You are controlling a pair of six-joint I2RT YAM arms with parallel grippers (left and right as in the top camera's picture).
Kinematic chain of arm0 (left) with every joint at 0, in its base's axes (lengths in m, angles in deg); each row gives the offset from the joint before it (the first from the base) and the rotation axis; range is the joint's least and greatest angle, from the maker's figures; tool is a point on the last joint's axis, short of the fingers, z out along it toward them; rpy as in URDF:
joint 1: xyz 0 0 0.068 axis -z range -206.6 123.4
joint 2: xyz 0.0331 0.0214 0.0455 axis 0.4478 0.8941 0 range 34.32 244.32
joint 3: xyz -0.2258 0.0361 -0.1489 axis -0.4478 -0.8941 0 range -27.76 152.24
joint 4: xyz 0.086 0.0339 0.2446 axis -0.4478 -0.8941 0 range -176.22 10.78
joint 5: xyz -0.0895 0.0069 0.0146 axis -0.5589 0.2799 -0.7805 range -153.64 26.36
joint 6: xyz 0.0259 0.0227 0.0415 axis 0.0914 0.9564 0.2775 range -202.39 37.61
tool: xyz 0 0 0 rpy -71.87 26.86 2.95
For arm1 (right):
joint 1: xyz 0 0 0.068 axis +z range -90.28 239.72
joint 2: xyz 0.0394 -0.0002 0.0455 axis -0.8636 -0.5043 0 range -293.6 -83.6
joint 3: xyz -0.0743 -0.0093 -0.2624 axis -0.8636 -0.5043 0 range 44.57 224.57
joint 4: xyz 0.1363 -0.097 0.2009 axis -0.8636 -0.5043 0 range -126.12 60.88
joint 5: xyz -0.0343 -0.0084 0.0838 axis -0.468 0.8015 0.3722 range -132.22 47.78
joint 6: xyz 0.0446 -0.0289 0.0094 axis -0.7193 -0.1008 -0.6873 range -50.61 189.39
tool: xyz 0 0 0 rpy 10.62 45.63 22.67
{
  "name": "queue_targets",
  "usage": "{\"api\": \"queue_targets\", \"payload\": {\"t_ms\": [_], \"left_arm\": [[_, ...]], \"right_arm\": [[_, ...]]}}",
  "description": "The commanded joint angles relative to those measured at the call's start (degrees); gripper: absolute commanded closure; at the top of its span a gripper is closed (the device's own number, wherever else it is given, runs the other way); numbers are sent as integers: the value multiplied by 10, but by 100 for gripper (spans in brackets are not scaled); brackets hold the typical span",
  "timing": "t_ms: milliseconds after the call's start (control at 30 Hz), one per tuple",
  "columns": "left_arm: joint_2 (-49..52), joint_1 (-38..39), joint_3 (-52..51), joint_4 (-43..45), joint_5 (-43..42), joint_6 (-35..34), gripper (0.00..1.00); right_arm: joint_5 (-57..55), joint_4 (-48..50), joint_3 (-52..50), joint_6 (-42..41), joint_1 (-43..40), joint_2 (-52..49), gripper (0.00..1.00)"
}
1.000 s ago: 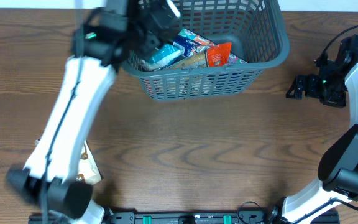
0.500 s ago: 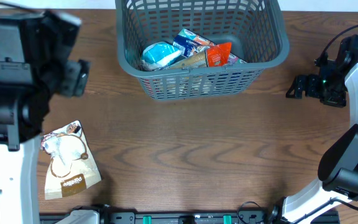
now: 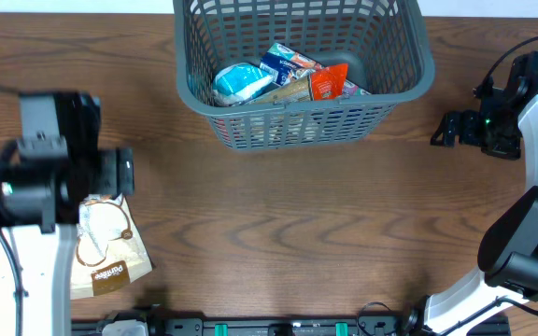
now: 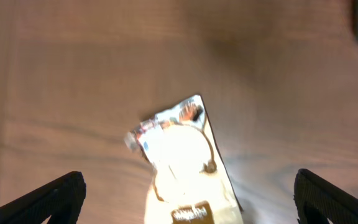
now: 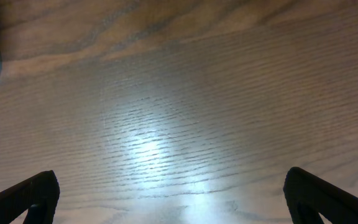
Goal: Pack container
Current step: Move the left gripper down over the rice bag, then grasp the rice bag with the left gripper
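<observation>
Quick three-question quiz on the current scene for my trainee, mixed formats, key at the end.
1. Fill in: the tan snack pouch lies ___ the container.
2. True or false: the left gripper is open above that pouch.
3. The right gripper is: A) over bare tabletop; B) in the container; C) shut on a pack.
Key: 1 outside; 2 true; 3 A.

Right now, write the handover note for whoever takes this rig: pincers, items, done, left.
Left pincer open, empty, hovering over the tan snack pouch lying flat on the table, front left.
Right pincer open, empty, over bare table right of the container.
Container at the far edge, several snack packs inside: done.
Left: grasp the pouch, drop it in the container.
</observation>
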Motion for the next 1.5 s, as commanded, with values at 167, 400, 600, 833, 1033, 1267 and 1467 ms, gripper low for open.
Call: {"api": "queue_targets", "payload": {"t_ms": [167,400,600,833,1033,1267,1467], "left_arm": [[-46,-3,-180,8,35,-165,1],[-47,-49,-249,46,39,-256,1],[-45,-108,-261,71,39,-245,1],[-9,-169,-261,113,-34,-178,1],[60,-185,-261,134,-43,-150,1],[136,-184,-262,179,-43,-150,1],[145,-184,-303,240,-45,-145,1]], "right_arm": [[0,1,-1,9,5,3,1],[0,0,-1,9,5,3,1],[0,0,-1,9,5,3,1],[0,0,-1,9,5,3,1],[0,0,-1,9,5,3,1],[0,-2,-1,9,5,3,1],[0,-4,-1,9,5,3,1]]}}
